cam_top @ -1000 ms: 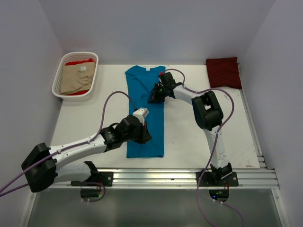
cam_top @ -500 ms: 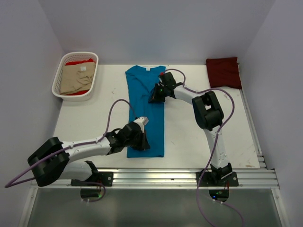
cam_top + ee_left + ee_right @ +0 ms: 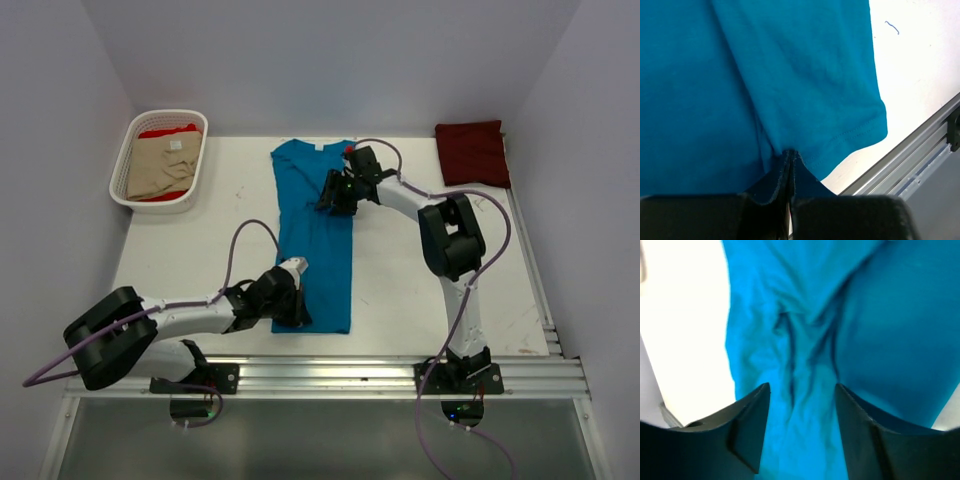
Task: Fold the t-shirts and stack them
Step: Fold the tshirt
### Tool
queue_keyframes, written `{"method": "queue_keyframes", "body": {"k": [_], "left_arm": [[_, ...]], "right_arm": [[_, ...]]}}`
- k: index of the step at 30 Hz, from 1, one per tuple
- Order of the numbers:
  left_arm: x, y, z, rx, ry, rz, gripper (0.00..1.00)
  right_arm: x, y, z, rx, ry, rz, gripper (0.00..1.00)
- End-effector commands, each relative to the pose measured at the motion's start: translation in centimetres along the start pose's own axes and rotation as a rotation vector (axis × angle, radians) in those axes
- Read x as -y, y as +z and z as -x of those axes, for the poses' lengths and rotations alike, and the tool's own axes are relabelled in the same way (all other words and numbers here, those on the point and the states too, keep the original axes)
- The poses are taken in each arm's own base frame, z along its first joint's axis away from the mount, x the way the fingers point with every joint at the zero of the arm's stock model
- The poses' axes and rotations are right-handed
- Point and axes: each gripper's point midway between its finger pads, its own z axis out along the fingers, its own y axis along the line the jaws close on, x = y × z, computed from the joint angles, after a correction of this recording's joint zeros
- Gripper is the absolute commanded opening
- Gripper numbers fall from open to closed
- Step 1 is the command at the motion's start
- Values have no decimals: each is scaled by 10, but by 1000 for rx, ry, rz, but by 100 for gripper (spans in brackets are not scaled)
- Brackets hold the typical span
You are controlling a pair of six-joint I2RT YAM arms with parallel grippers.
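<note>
**Pinching the teal hem, spreading open near the collar**

Top view: the teal shirt (image 3: 318,250) is lying as a long narrow strip down the middle of the table (image 3: 190,245), with its collar at the far end. The left fingers (image 3: 295,318) are resting on its near left corner. The right fingers (image 3: 332,200) are sitting over its far right part. The maroon shirt (image 3: 472,152) is lying folded at the far right corner, well apart. The beige shirt (image 3: 160,170) is lying on the red shirt (image 3: 168,131) in the basket (image 3: 155,206) at far left.

Left wrist view: the fingers are clamping together on a bunched bit of the teal hem, near the rail (image 3: 920,155) at the table's edge.

Right wrist view: the fingers are standing apart above wrinkled teal cloth, gripping nothing.
</note>
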Motion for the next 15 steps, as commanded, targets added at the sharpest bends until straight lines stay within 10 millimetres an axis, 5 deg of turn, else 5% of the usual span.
{"method": "queue_keyframes", "body": {"k": [1, 4, 11, 13, 14, 15], "left_arm": [[3, 4, -5, -13, -11, -6, 0], [20, -1, -4, -16, -3, -33, 0], [56, -31, 14, 50, 27, -48, 0], [63, -40, 32, 105, 40, -39, 19], [61, -46, 39, 136, 45, -14, 43], [68, -52, 51, 171, 57, -13, 54]], "right_arm": [[-50, -44, 25, 67, -86, 135, 60], [-56, -55, 40, 115, -108, 118, 61], [-20, -51, 89, 202, -36, -56, 61], [-7, -46, 107, 214, -8, -92, 61], [-6, -45, 112, 216, -11, -101, 61], [0, -38, 121, 211, -4, -111, 61]]}}
